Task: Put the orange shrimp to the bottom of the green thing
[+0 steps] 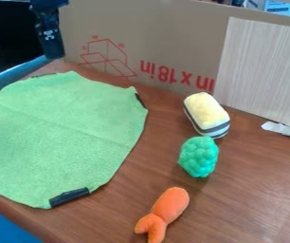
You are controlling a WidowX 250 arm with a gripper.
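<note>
Orange shrimp [171,202], bottom centre: pinch its forked tail [152,225] and it could swivel! Your claw [52,47]: open or closed, can't tell.

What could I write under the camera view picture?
Orange plush shrimp, bumpy green toy and yellow striped plush beside green cloth.

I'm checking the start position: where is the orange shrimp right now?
In the camera view, the shrimp lies at the bottom, just right of centre, below the green bumpy thing.

The black arm [49,34] stands nearly upright, upper left.
</note>
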